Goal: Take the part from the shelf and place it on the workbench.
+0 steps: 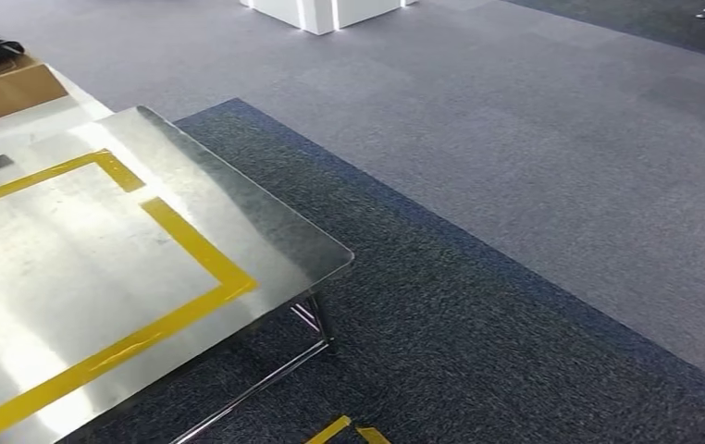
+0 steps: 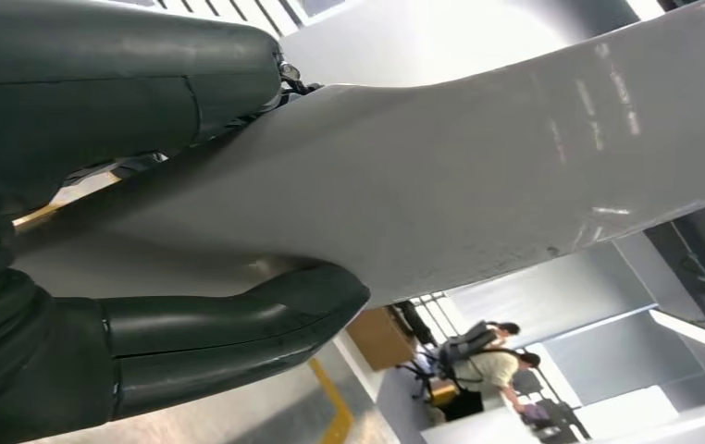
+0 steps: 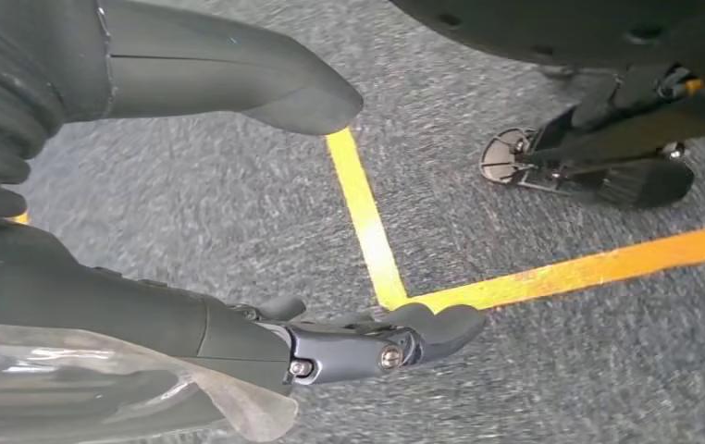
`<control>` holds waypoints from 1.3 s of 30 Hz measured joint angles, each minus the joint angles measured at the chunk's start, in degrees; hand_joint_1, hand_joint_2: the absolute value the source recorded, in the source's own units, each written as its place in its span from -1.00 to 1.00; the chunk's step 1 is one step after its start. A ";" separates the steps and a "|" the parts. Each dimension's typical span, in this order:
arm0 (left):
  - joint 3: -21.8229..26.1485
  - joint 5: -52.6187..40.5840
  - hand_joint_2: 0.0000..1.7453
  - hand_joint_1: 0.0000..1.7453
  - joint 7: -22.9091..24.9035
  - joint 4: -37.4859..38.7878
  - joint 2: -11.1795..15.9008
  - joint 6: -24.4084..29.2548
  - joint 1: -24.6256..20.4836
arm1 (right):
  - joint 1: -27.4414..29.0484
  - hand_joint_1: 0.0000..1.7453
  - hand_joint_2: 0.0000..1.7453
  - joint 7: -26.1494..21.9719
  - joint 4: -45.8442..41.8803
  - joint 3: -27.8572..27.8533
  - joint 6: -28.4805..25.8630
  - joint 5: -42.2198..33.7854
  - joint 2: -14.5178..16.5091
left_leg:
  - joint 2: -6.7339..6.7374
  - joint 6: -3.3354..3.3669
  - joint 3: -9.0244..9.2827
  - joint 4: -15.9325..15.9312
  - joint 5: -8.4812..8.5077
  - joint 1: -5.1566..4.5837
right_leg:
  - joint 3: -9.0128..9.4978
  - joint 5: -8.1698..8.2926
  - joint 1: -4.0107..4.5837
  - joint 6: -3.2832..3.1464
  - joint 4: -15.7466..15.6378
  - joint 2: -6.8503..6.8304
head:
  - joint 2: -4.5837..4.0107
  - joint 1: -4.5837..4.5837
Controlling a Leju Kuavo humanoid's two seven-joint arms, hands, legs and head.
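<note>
The part is a long, pale grey-white curved panel. My left hand holds it, with the thick thumb on one side and the dark fingers on the other. The workbench is a shiny metal table at the left of the head view. A yellow tape rectangle marks its top. My right hand hangs over the grey carpet with thumb and fingers apart and nothing between them.
Dark blue carpet lies to the right of the bench, with lighter grey carpet beyond it. Yellow floor tape forms a corner under my right hand. A cardboard box sits on a white table behind the bench. People stand far off.
</note>
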 joint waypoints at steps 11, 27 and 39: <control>0.85 0.97 1.00 1.00 3.54 0.20 0.08 1.58 0.20 | -0.55 -1.00 1.00 0.00 -0.02 0.08 0.14 0.29 0.02 | 2.71 2.21 5.75 -13.28 7.06 -0.40 | 3.10 -3.01 0.13 2.30 -0.06 -5.40 | 0.00 0.13; 7.04 3.37 1.00 1.00 5.25 1.75 0.09 3.76 -1.79 | -0.65 -1.00 1.00 0.24 -0.02 0.66 0.66 1.05 -0.03 | -5.81 0.77 6.71 -13.12 5.90 0.28 | -1.63 0.68 -0.24 1.05 1.00 3.24 | 0.00 0.87; 13.59 5.43 1.00 1.00 6.38 2.66 0.34 3.81 -4.94 | -0.65 -1.00 1.00 0.16 -0.02 1.37 0.61 1.58 -0.07 | 5.13 0.94 5.72 -12.25 6.46 -0.32 | 0.27 -1.47 0.40 1.10 0.71 -5.32 | 0.00 0.28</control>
